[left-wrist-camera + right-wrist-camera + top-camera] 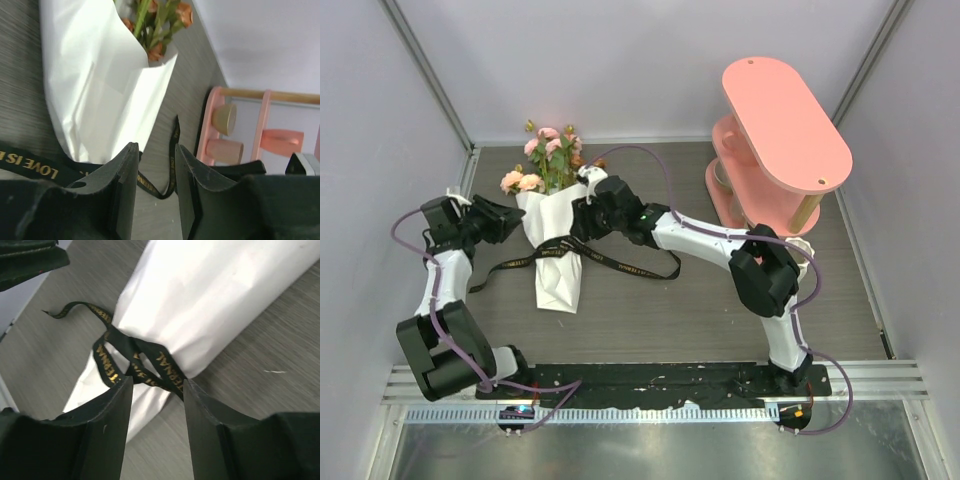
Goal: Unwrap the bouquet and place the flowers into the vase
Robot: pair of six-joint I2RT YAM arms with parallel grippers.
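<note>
Pale walls close in on three sides of a grey wood-grain table, and a metal rail runs along its near edge. The widest bare stretch is the middle and the near right of the table. The left side is tight, with the left arm folded close to the wall.

The bouquet lies flat, left of centre. Its flowers point toward the back wall and the tip of the white paper cone points toward the rail. A black ribbon with gold lettering is knotted round the cone, and its ends trail across the table on both sides.

The left jaws stand apart just beside the cone's left edge, gripping nothing. The right arm reaches in from the other side. Its jaws are also apart and poised at the ribbon knot; I can't tell whether they touch it.

A pink three-tier shelf fills the back right corner. At its foot is a small white vase, mostly hidden behind the right arm's elbow and well apart from the bouquet.
</note>
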